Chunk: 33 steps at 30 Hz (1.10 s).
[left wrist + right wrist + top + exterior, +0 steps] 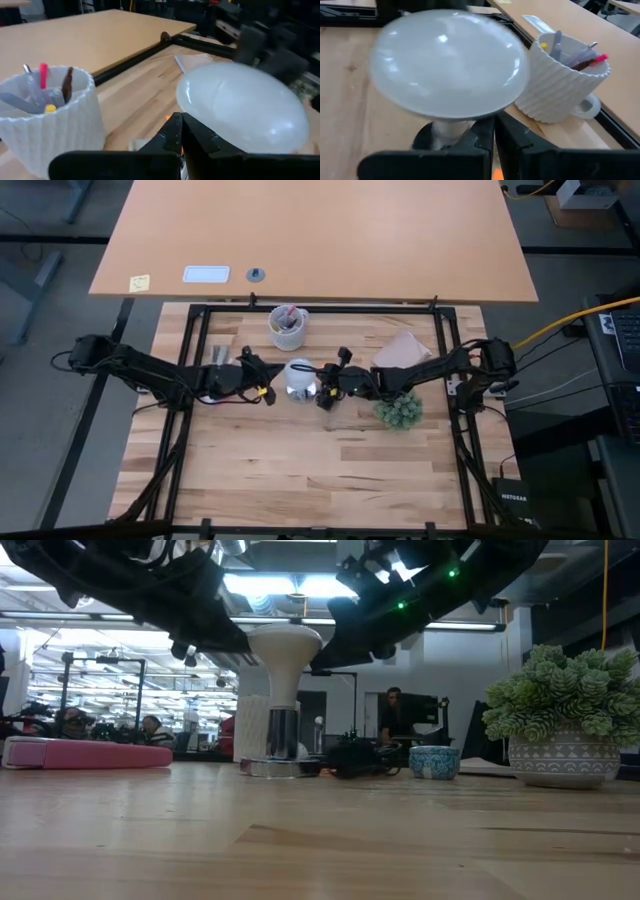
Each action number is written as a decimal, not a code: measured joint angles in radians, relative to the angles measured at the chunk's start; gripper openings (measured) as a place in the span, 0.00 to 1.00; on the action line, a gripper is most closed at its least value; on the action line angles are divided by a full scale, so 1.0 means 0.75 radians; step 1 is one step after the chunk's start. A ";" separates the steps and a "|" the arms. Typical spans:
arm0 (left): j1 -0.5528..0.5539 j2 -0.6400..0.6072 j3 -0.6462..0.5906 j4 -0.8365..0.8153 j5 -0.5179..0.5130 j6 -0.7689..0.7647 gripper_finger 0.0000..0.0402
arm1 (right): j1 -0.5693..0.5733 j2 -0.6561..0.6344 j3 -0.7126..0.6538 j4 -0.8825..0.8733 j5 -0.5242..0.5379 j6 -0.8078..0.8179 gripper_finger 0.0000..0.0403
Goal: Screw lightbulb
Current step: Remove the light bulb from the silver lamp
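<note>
The bulb (284, 650) stands upright in the socket (281, 755). Both grippers, left (268, 392) and right (325, 394), flank it, jaws closed and empty. Next: open, grasp, turn.

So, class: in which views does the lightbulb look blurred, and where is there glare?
The right wrist view shows the lightbulb smeared, with soft highlights; the left wrist view is slightly soft; in the low view, bright ceiling lights glare behind its dome.
</note>
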 joint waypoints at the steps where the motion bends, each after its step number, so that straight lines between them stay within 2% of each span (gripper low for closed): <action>1: -0.009 0.000 0.000 -0.006 0.002 -0.011 0.00 | -0.008 0.000 0.000 0.000 0.002 0.000 0.05; 11: -0.074 0.002 -0.001 0.005 0.015 -0.033 0.00 | -0.101 -0.001 0.003 0.082 -0.026 0.000 0.05; 18: -0.076 0.002 -0.001 0.005 -0.011 -0.023 0.00 | -0.092 -0.001 0.003 0.085 -0.107 0.000 0.05; 24: -0.076 -0.009 -0.001 0.014 -0.149 0.027 0.00 | -0.094 -0.014 0.003 0.069 0.093 -0.118 0.05; 28: -0.064 -0.019 -0.001 0.047 -0.224 0.077 0.00 | -0.094 -0.088 0.003 0.048 0.207 -0.212 0.05; 31: -0.062 -0.021 -0.001 0.113 -0.225 0.114 0.00 | -0.092 -0.172 0.003 -0.018 0.221 -0.219 0.05; 33: -0.063 -0.022 -0.001 0.146 -0.215 0.125 0.00 | -0.084 -0.227 0.003 -0.078 0.178 -0.175 0.05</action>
